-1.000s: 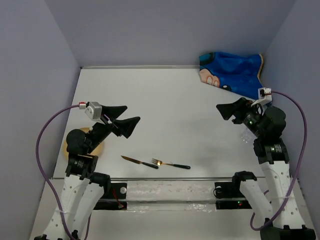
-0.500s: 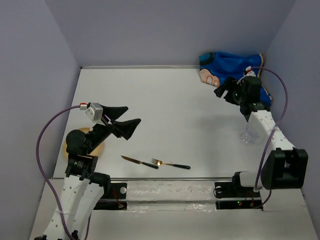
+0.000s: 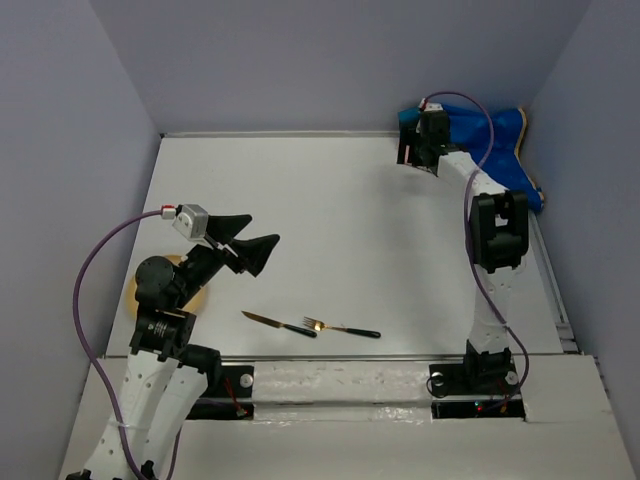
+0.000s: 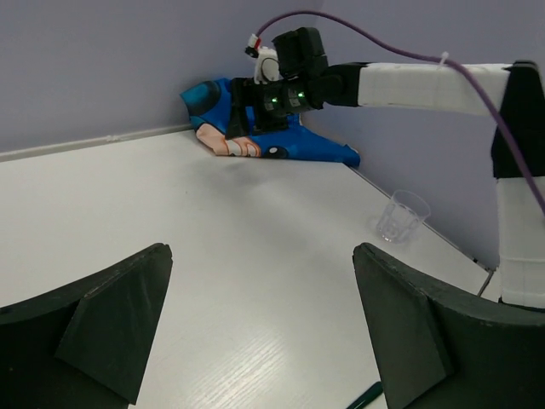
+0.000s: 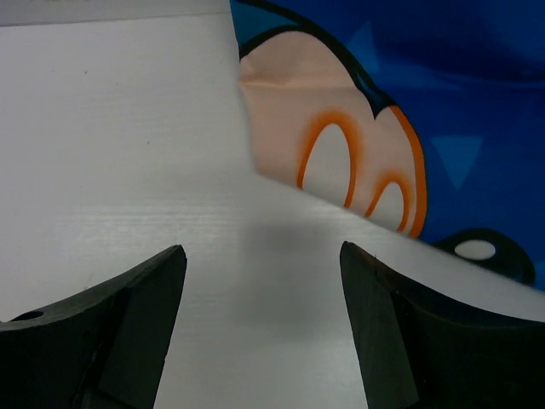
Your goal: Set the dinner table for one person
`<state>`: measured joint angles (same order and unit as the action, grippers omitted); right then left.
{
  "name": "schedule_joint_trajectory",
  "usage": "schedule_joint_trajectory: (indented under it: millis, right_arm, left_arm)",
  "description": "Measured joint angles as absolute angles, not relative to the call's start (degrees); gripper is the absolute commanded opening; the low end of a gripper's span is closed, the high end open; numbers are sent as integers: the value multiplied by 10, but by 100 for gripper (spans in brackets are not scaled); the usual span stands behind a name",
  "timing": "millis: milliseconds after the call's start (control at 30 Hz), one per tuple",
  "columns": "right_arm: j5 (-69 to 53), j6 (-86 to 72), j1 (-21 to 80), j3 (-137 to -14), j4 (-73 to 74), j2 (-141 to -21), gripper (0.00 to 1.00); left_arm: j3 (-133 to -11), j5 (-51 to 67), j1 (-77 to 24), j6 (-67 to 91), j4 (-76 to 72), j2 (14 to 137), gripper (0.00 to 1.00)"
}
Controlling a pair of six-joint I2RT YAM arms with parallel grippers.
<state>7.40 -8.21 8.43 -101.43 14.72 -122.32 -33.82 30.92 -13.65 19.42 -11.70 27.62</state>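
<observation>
The white dinner table (image 3: 330, 200) holds a dark-handled knife (image 3: 278, 323) and a fork (image 3: 345, 328) near the front edge. My left gripper (image 3: 262, 228) is open and empty above the table's left middle; its jaws stand wide apart in the left wrist view (image 4: 260, 249). My right gripper (image 3: 408, 155) is stretched to the far right corner, open and empty, low over bare table right beside the edge of the blue cartoon-mouse mat (image 3: 500, 140). The right wrist view shows its jaws (image 5: 264, 251) apart and the mat (image 5: 426, 102) just beyond them.
A tan plate (image 3: 190, 290) lies at the left, partly under my left arm. A clear glass (image 4: 402, 217) stands near the table's right edge; it is hidden behind my right arm in the top view. Purple walls close in on three sides.
My right arm has swung from the right side out to the far corner, its gripper now beside the blue mat. The left arm has barely moved.
</observation>
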Motion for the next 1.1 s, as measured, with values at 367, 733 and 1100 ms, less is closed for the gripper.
schedule_joint_trajectory:
  millis: [367,733,1100]
  right_arm:
    - [144,35,90,-1270,237,-1449,63]
    - [138,73,99,-1290,250,-1468,0]
    - [9,125,291,-907,153,-1127,0]
  left_arm:
    - [-339,299,-145,193,-110,279,99]
    - [-339,296,-145,192,-109,288,99]
    - [-339,262,-138,192,-104,288,99]
